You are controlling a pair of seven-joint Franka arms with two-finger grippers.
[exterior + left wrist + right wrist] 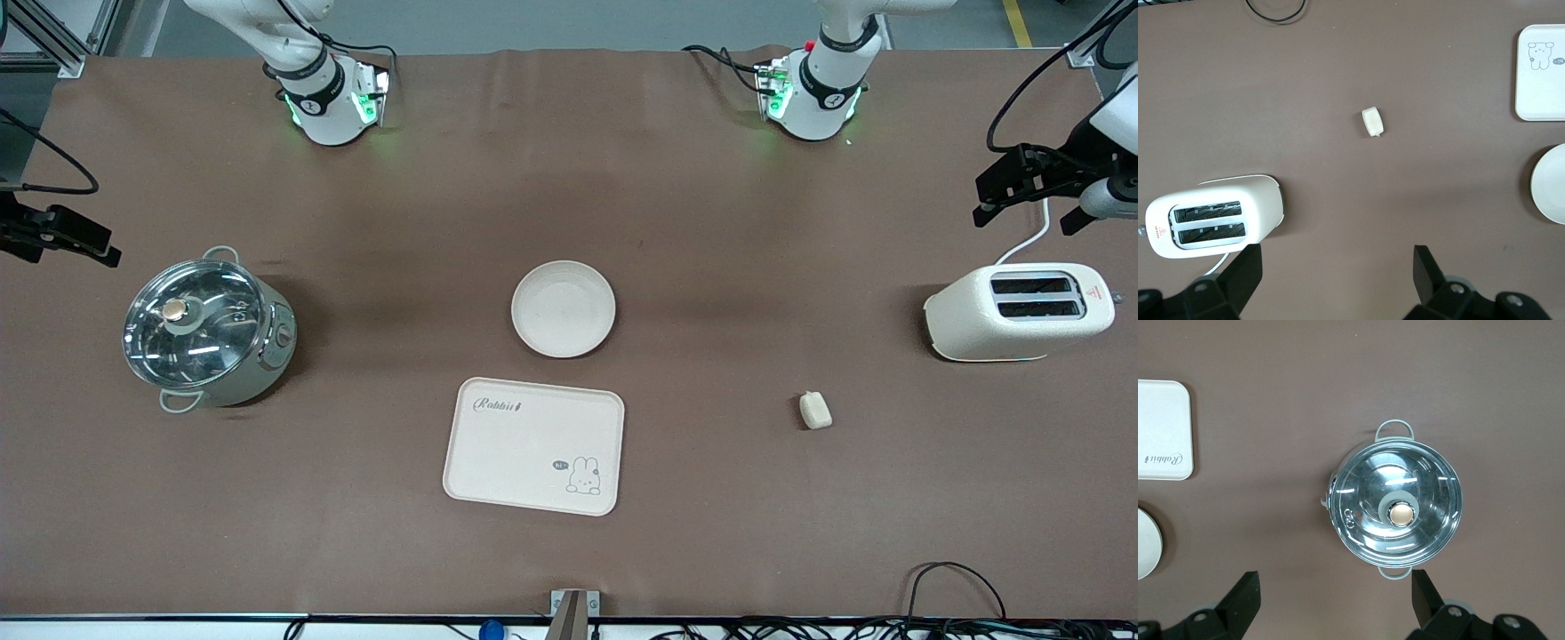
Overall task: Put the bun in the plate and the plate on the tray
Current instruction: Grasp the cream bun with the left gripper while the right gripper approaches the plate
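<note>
The bun [815, 410] lies alone on the brown table toward the left arm's end; it also shows in the left wrist view [1373, 121]. The empty round plate [563, 308] sits mid-table, and the Rabbit tray [533, 444], also empty, lies just nearer the camera. My left gripper [1022, 220] hangs open and empty above the table beside the toaster, its jaws [1338, 270] wide apart. My right gripper [69, 247] hangs open and empty above the table near the pot, its jaws [1335, 593] wide apart. Both are well away from the bun, plate and tray.
A cream toaster [1018, 311] with its cord stands at the left arm's end, farther from the camera than the bun. A steel pot with a glass lid [209, 332] stands at the right arm's end. Cables lie along the table's near edge.
</note>
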